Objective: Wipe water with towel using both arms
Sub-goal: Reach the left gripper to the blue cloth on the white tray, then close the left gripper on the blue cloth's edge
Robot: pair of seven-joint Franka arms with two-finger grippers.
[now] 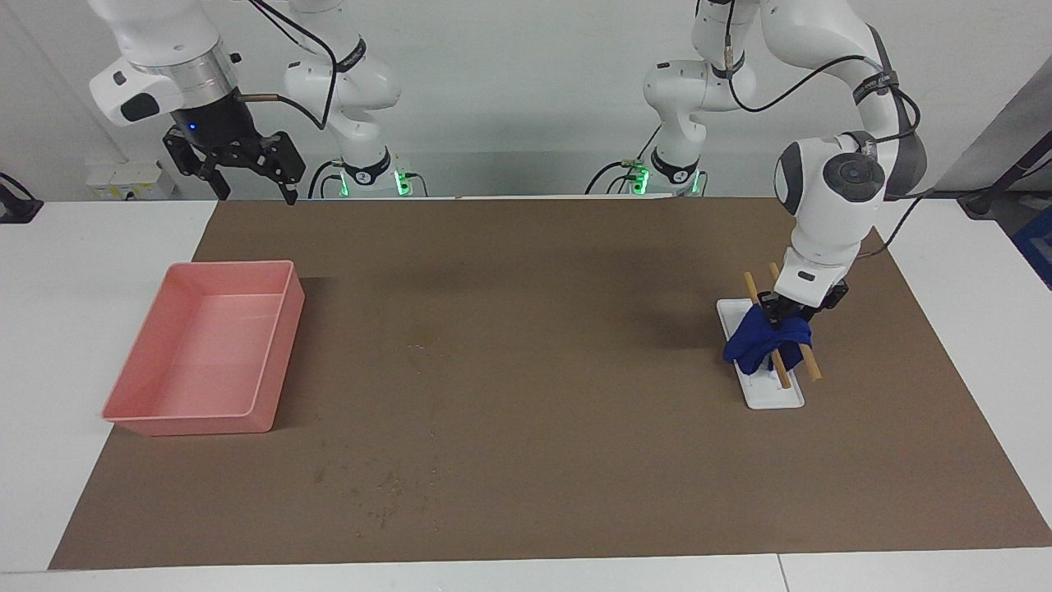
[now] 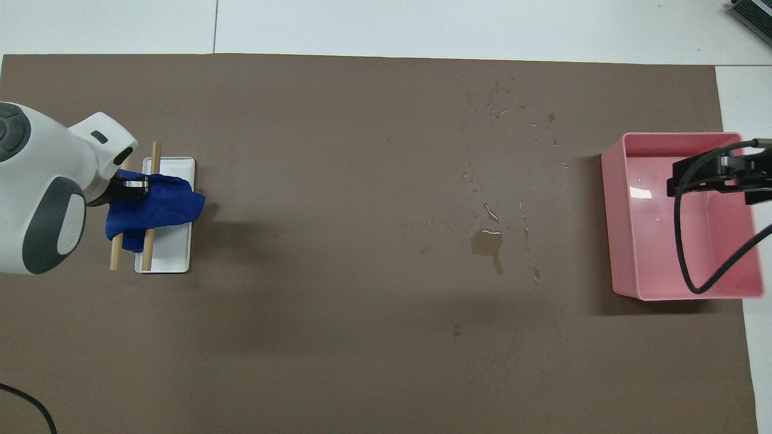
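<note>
Across the facing view, from the right arm's end of the bench (image 1: 970,345): right tool (image 1: 246,177) raised and waiting, fingers spread wide, holding nothing, over the pink tray (image 1: 275,349). Tray on the brown mat (image 1: 526,460), near that end. Toward the middle of the mat, a small water puddle (image 2: 487,242) with scattered droplets. At the left arm's end, blue towel (image 1: 760,341) draped over two wooden sticks (image 1: 809,362) on a small white dish (image 1: 777,395). Left tool (image 1: 786,311) down on the towel's upper edge, fingers partly closed, seemingly pinching the cloth; grip not fully clear.
</note>
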